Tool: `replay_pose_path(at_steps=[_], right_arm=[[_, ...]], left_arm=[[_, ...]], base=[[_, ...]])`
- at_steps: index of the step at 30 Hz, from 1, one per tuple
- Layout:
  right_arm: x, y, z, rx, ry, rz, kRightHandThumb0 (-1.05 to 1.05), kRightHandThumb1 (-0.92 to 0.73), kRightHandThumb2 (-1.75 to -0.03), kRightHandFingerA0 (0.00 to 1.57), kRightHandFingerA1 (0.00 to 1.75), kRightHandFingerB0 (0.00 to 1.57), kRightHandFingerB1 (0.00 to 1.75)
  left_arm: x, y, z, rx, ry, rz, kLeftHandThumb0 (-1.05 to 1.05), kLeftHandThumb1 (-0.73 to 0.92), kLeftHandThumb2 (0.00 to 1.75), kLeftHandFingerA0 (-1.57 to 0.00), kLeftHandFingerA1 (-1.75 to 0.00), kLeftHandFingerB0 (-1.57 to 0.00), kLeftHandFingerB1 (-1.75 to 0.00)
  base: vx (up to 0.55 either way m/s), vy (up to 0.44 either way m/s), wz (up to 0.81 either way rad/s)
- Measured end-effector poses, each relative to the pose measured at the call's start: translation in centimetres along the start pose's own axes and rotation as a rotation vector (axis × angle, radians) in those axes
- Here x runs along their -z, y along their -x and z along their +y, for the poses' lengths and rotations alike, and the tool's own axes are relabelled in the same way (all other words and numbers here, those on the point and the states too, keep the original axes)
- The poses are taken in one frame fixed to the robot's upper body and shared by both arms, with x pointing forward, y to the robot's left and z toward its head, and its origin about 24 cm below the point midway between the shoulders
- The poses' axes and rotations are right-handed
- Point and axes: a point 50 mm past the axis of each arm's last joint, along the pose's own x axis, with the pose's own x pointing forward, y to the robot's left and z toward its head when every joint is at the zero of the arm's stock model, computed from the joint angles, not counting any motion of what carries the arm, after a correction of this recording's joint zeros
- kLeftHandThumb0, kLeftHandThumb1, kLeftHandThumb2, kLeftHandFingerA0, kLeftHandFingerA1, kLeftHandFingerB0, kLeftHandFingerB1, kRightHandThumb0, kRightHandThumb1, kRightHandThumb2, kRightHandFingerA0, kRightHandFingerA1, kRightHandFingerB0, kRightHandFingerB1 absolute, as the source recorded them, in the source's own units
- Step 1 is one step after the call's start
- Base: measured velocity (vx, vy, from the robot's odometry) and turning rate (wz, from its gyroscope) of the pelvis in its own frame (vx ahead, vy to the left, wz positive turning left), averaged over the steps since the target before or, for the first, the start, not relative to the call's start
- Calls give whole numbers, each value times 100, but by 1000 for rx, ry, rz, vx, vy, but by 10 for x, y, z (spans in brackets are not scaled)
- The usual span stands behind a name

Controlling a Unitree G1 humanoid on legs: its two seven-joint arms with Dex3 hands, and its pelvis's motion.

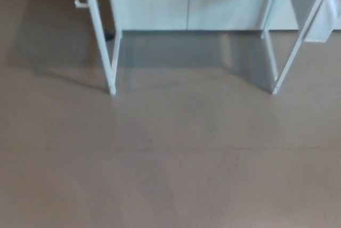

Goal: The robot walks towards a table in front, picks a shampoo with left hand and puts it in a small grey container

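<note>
Pretty soft and blurry all over, nothing's crisp. Light is dim-ish and flat, no glare. The floor (170,159) looks dull tan, with a grey shadow at 12 o'clock between the white legs (104,41) and a fainter one at 10.

Table legs (99,31) cut off by top edge; cabinet (154,4) behind cropped too; picture soft.

Only the thin white legs of the table (99,31) show, slanting slightly. One pair stands at the left and one at the right, feet on the tan floor (170,159).
</note>
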Motion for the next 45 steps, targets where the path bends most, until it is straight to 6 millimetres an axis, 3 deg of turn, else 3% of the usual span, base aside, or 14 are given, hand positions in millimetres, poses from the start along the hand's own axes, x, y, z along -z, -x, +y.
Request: replay_pose_path(at_steps=[11,16,26,31,38,45], right_arm=[[7,2,0,-1,3,17,-28,-60,-58,77,53,50,40],[-3,-1,0,0,-3,-13,-27,-60,-58,77,53,50,40],[1,0,1,-3,4,3,-28,-61,-58,75,53,50,40],[-6,-1,5,-14,5,-18,-28,-61,-58,77,53,51,40],[-1,0,6,-20,16,-6,-29,-61,-58,78,53,52,40],[-1,0,3,-16,30,-3,-29,-62,-58,78,54,52,41]], left_arm=[[7,3,3,-12,-25,26,-12,66,62,-46,-47,-39,-38],[1,0,-2,0,-43,2,-11,65,61,-48,-47,-40,-38],[10,4,0,-11,-63,30,-12,66,63,-45,-47,-38,-37],[0,1,2,-15,-94,-10,-13,60,60,-45,-47,-37,-37],[6,4,5,-28,-118,6,-17,59,62,-44,-48,-38,-39],[11,6,4,-26,-135,18,-14,62,58,-53,-52,-35,-36]], base=[[443,9,16],[528,-33,41],[435,0,-15],[481,264,-34],[230,35,9],[208,-165,-3]])
